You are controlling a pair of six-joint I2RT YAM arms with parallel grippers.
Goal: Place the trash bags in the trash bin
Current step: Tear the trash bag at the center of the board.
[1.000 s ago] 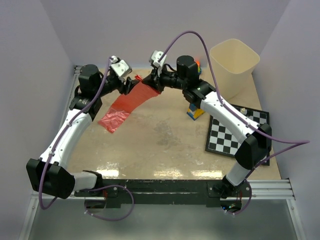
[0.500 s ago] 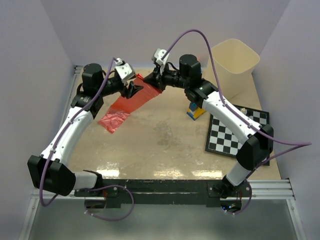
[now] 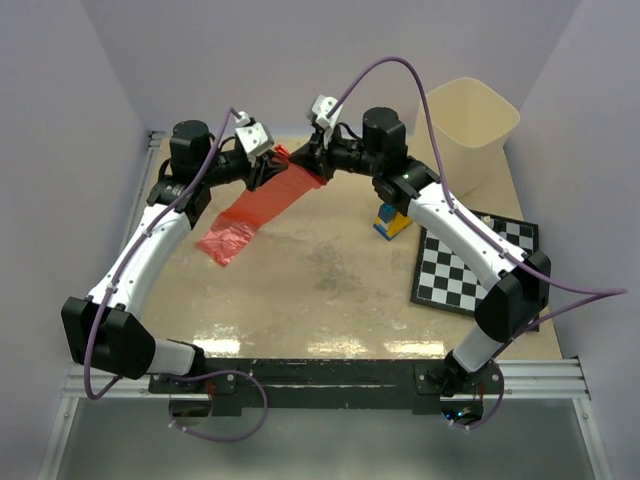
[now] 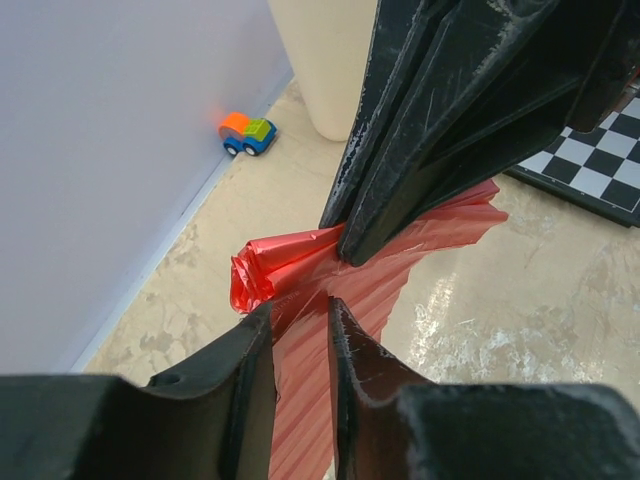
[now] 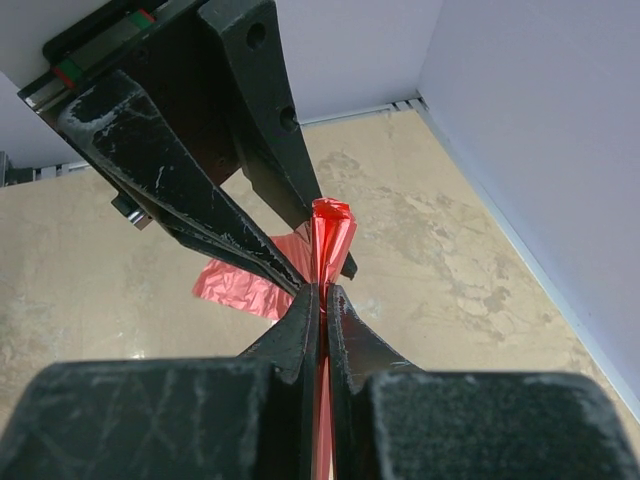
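Observation:
A thin red trash bag [image 3: 255,210] hangs slanted from its raised far end down to the table on the left. My right gripper [image 3: 308,160] is shut on that raised end; in the right wrist view the bag [image 5: 330,225] is pinched between its closed fingers [image 5: 324,290]. My left gripper [image 3: 268,172] is right beside it, closing and nearly shut, its fingers [image 4: 300,308] straddling the bag's edge [image 4: 300,400] just below the right gripper's grip. The cream trash bin [image 3: 470,130] stands upright at the far right and also shows in the left wrist view [image 4: 325,60].
A stack of yellow and blue blocks [image 3: 392,222] stands under the right forearm. A checkerboard [image 3: 470,265] lies at the right. A small toy car [image 4: 247,134] sits by the back wall near the bin. Walls close in the table on three sides.
My left gripper has turned and moved right, up to the bag's raised end beside the right gripper. The right gripper keeps its grip and has shifted slightly.

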